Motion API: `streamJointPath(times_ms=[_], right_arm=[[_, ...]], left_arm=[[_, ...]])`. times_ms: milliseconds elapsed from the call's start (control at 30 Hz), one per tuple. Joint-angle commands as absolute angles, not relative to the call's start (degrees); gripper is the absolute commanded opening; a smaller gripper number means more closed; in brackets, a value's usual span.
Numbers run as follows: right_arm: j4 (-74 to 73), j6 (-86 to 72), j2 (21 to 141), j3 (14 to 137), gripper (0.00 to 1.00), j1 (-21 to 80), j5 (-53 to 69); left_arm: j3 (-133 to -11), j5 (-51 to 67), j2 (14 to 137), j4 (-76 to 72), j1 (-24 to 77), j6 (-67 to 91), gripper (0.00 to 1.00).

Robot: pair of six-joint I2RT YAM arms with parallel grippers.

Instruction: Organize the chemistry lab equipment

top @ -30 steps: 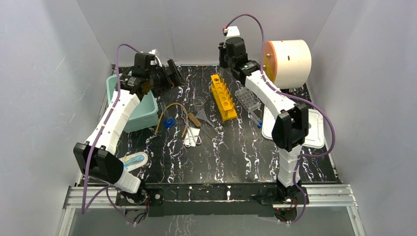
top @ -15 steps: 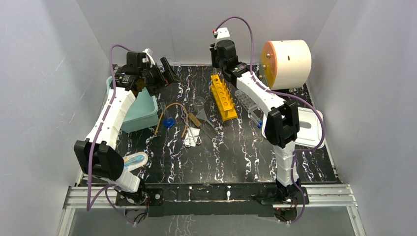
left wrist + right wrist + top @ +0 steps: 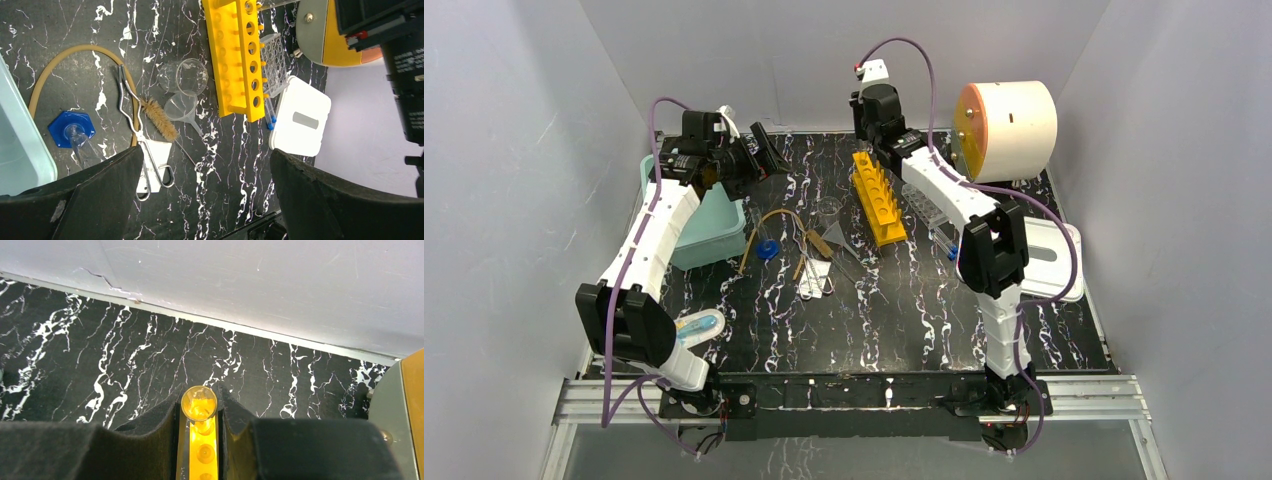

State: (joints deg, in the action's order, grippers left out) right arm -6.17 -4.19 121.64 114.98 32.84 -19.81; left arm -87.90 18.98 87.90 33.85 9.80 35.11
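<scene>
Test tube of clear glass stands upright, clenched between the black fingers of the right gripper, its round mouth facing the wrist camera; it hangs over the far end of the yellow rack with round holes, though whether its base sits in a hole I cannot tell. Left gripper hovers high above the black marbled table, jaws spread wide, nothing between them. Under it, the clear glass beaker sits just beside the yellow rack, the clear funnel next to it, a tan bristle brush alongside; steel tongs lie along one leg of the arched amber rubber tube; the clear plastic tube rack is just beside the yellow rack's other side.
</scene>
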Motion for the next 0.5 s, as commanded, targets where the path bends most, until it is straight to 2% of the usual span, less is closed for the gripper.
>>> streamJointPath(times_ms=[0, 467], right_arm=[[-2.5, -3.7, 122.8, 117.7, 0.29, 32.8, -20.5], [-2.2, -4.6, 126.1, 116.9, 0.3, 32.7, -20.7]], left_arm=[[-89.0, 21.3, 88.2, 34.2, 9.4, 34.6, 0.98], [-88.3, 20.7, 87.6, 34.4, 9.3, 34.4, 0.98]])
